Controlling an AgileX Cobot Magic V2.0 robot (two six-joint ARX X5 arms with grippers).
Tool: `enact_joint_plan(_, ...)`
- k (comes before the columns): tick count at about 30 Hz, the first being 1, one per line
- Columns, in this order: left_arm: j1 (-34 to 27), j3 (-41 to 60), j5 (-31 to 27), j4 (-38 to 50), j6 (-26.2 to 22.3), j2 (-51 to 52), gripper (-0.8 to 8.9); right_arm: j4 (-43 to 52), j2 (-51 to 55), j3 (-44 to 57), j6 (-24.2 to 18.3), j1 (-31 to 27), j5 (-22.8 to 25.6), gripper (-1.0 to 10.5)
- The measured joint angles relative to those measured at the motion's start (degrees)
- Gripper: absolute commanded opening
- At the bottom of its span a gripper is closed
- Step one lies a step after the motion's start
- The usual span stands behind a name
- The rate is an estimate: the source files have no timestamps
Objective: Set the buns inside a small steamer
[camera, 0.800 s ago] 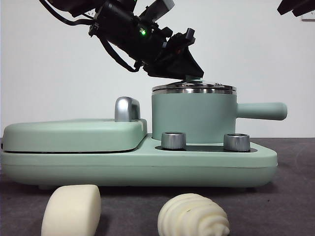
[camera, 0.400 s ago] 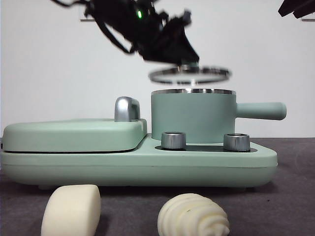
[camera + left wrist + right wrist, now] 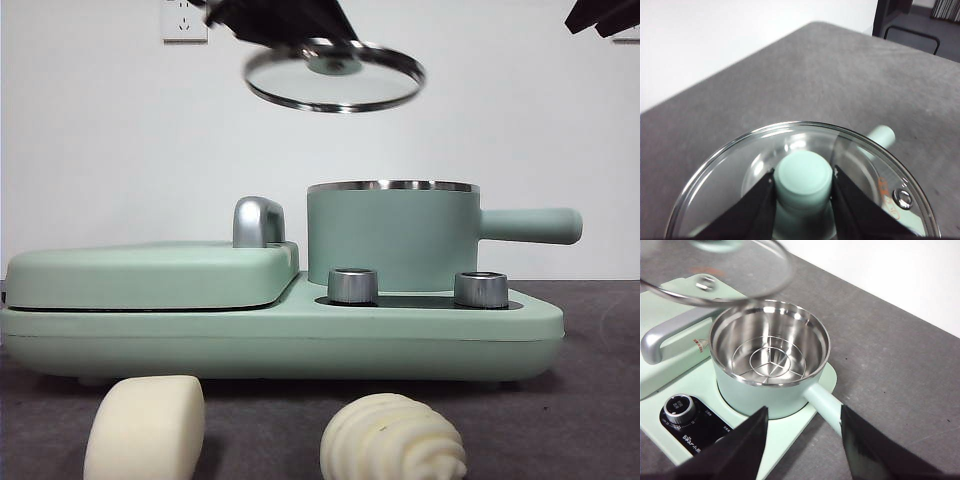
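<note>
The small steamer (image 3: 392, 236) stands uncovered on its green base, its long handle pointing right. Its steel inside with a wire rack (image 3: 769, 361) holds nothing. High above and left of it hangs the glass lid (image 3: 334, 76), tilted. My left gripper (image 3: 804, 176) is shut on the lid's green knob (image 3: 805, 173). The two buns lie on the table at the front: a smooth one (image 3: 146, 428) on the left and a ridged one (image 3: 392, 440) beside it. My right gripper (image 3: 802, 440) hovers open above the steamer's handle (image 3: 823, 402), with nothing between its jaws.
A flat green lidded griddle (image 3: 150, 274) with a chrome handle (image 3: 258, 221) sits left of the steamer on the same base. Two metal dials (image 3: 352, 285) face front. A black arm tip (image 3: 603, 16) shows at the top right corner.
The left gripper has lifted the glass lid off the steamer, carrying it up and to the left. The steamer now stands uncovered. The buns have not moved.
</note>
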State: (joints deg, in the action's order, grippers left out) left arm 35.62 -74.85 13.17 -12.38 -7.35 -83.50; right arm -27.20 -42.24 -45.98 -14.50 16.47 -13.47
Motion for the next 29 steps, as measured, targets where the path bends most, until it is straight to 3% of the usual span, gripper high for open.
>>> enact_joint_plan(4, -1.7, 0.0, -0.3, -8.5, 1.6, 5.7, 0.12, 0.0, 0.0, 0.0, 0.0, 0.8, -2.7, 2.3)
enact_joint_plan(10, -5.0, 0.5, -5.8, -19.2, 2.4, 10.6, 0.13, 0.0, -0.4, 0.0, 0.0, 6.3, -4.9, 2.3)
enact_joint_plan(19, -10.0, 7.0, -5.8, -20.4, 2.5, 18.4, 0.13, 1.7, -7.7, 0.0, -1.1, 20.0, -4.9, 2.8)
enact_joint_plan(29, -12.3, 7.3, -5.9, -20.9, 3.0, 19.5, 0.13, 7.1, -22.3, 0.0, -2.2, 33.5, -4.3, 3.3)
